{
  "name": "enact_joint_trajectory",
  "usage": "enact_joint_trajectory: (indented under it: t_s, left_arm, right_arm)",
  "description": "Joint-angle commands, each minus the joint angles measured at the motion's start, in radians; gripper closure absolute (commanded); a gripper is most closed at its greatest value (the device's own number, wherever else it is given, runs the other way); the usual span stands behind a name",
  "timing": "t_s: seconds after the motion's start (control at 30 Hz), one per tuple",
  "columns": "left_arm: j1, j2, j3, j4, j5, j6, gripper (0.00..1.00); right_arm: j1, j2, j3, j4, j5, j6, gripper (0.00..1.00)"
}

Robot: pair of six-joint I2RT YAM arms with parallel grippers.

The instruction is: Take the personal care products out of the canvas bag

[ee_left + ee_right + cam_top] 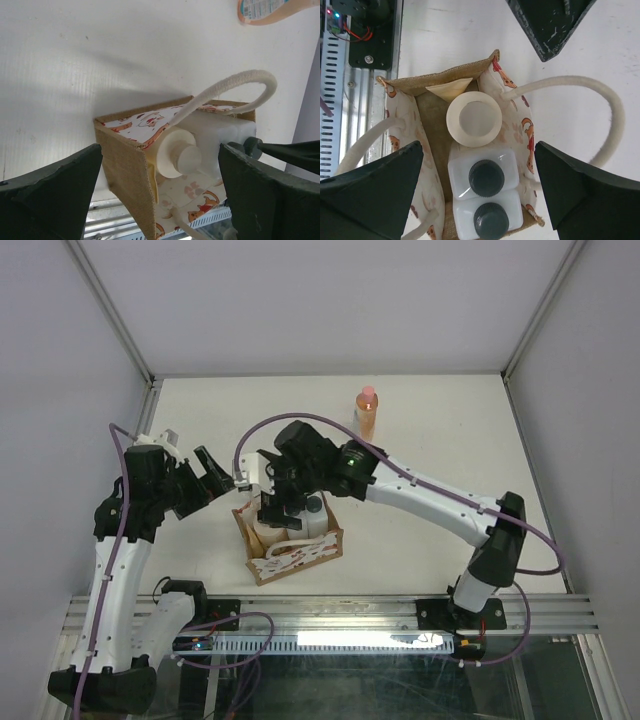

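Note:
The canvas bag (pixel 300 555) stands near the table's front, left of centre. In the right wrist view the bag (pixel 440 81) holds the beige bottle (pixel 474 119) and two white bottles with dark grey caps (pixel 486 177) (pixel 491 218). My right gripper (pixel 477 195) is open directly above the bag and holding nothing. My left gripper (pixel 160 200) is open and empty, just left of the bag (pixel 125 160), facing the beige cap (pixel 187 157). The orange bottle with the pink cap (pixel 366 412) stands upright on the table behind the bag.
Cream rope handles loop out from the bag (pixel 615 120) (pixel 235 85). A metal rail (pixel 320 610) runs along the table's near edge close to the bag. White walls enclose the table on the left, back and right.

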Motion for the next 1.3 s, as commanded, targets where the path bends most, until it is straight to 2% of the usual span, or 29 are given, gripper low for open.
enact_joint_trajectory:
  t_s: [0.0, 0.27, 0.4, 0.5, 0.7, 0.83, 1.03, 1.1, 1.2, 1.27]
  left_arm:
    - [0.002, -0.017, 0.066, -0.067, -0.077, -0.016, 0.01]
    - [0.002, -0.030, 0.169, -0.169, -0.256, -0.019, 0.01]
    - [0.002, -0.019, 0.142, -0.214, -0.370, -0.026, 0.01]
    - [0.002, 0.006, 0.128, -0.225, -0.400, -0.028, 0.01]
    - [0.003, 0.019, 0.110, -0.200, -0.449, -0.052, 0.01]
    - [0.004, 0.033, 0.084, -0.142, -0.413, -0.032, 0.01]
    - [0.005, 0.093, 0.062, -0.058, -0.318, 0.005, 0.01]
    - [0.006, 0.120, 0.078, -0.050, -0.310, 0.015, 0.01]
    - [0.008, 0.149, 0.106, -0.035, -0.300, 0.025, 0.01]
    - [0.009, 0.165, 0.122, -0.029, -0.300, 0.036, 0.01]
  right_arm:
    - [0.023, 0.083, 0.115, -0.066, 0.030, -0.094, 0.04]
    - [0.070, 0.212, 0.200, -0.091, 0.098, -0.107, 0.04]
    - [0.084, 0.277, 0.231, -0.119, 0.159, -0.122, 0.04]
    - [0.090, 0.304, 0.235, -0.125, 0.220, -0.134, 0.03]
    - [0.093, 0.322, 0.217, -0.119, 0.244, -0.132, 0.03]
    - [0.092, 0.331, 0.197, -0.112, 0.249, -0.142, 0.02]
    - [0.040, 0.210, 0.047, 0.070, 0.110, -0.087, 0.01]
    - [0.040, 0.222, 0.067, 0.034, 0.119, -0.122, 0.01]
    - [0.042, 0.322, 0.188, -0.143, 0.133, -0.152, 0.01]
    - [0.047, 0.342, 0.217, -0.165, 0.137, -0.154, 0.02]
